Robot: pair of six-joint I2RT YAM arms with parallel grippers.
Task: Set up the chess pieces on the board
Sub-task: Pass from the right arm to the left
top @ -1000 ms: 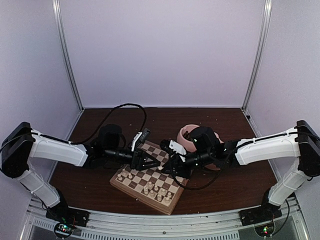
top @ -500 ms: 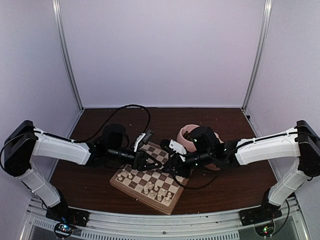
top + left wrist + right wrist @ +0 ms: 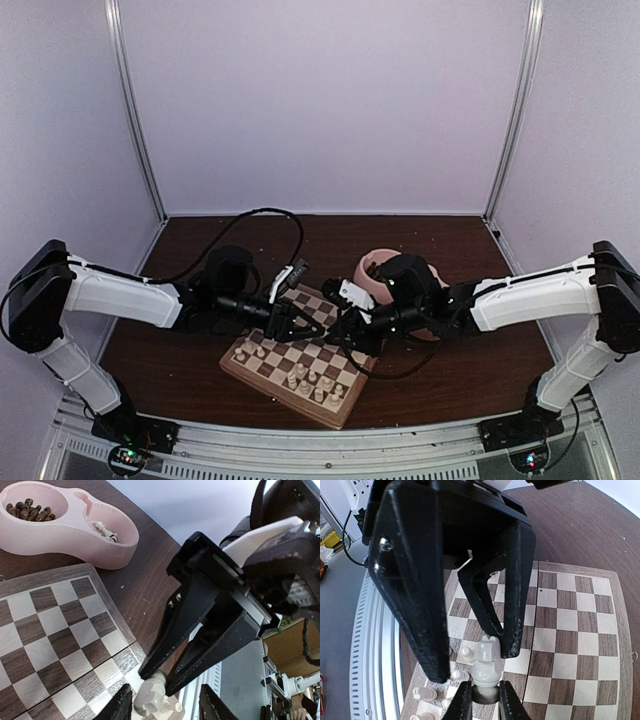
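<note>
In the top view, your board (image 3: pixel 300 365) lies askew on the tabletop (image 3: pixel 470 370), near the front edge. Cream pieces (image 3: pixel 312 381) stand on its near squares. The left claw (image 3: pixel 308 326) and right claw (image 3: pixel 335 325) meet tip to tip above the board's middle. A pink bowl (image 3: pixel 372 264) sits just behind the right arm, mostly hidden.

From the left wrist, your left claw is spread wide. Its fingers (image 3: pixel 121 706) flank a cream knight (image 3: pixel 150 694) without clamping it. The right claw's black fingers reach down from the upper right and converge on that knight at the board's edge. Another cream piece lies just beside it. Beyond the board, the bowl holds dark pieces (image 3: pixel 27 510) in one compartment and a cream one (image 3: pixel 104 529) in the other.

From the right wrist, your right claw is clenched on the knight. Its black fingertips (image 3: pixel 461 702) press against each side of the knight's lower part. The left claw's big black fingers stand well apart around it. Small cream pieces sit on the squares just left of the knight.
</note>
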